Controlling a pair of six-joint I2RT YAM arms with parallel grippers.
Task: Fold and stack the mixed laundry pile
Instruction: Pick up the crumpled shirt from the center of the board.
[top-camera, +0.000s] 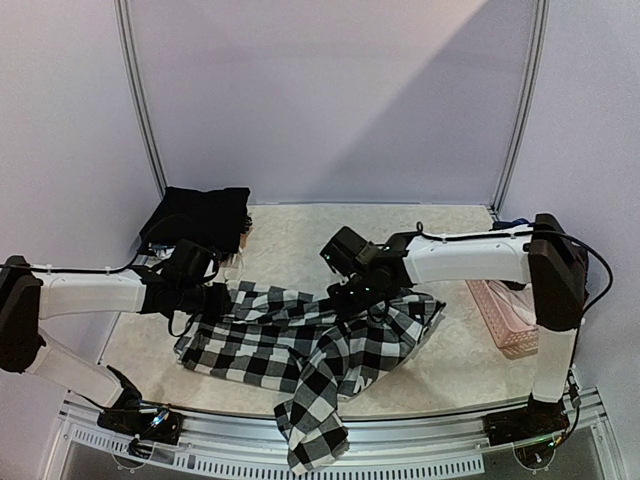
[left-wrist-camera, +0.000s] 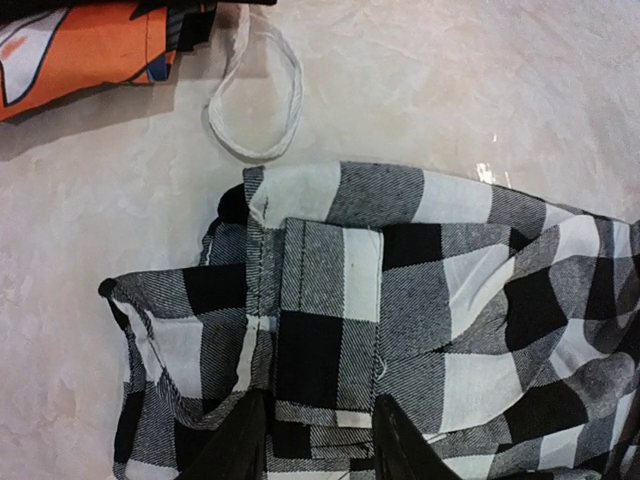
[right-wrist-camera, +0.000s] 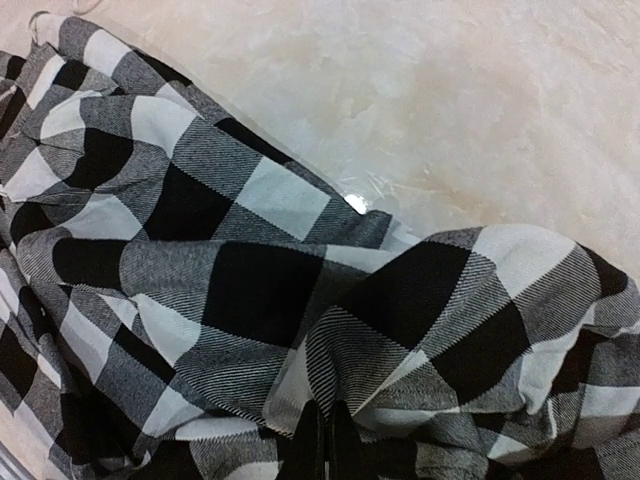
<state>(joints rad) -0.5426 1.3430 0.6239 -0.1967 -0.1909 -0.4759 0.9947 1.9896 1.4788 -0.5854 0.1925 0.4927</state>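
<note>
Two jaws, one checked garment (top-camera: 300, 345).
My right gripper (right-wrist-camera: 326, 442) pinches shut on a fold of it; my left gripper (left-wrist-camera: 318, 445) stands partly open, the cloth lying between its fingers (left-wrist-camera: 240, 448).

I see the black-and-white checked garment (top-camera: 300, 345) spread across the middle of the table (top-camera: 300, 235), one corner hanging over the near edge, with my left gripper (top-camera: 213, 298) at its left end, my right gripper (top-camera: 366, 300) on its right half, and a pink basket (top-camera: 505, 318) at the right.
</note>
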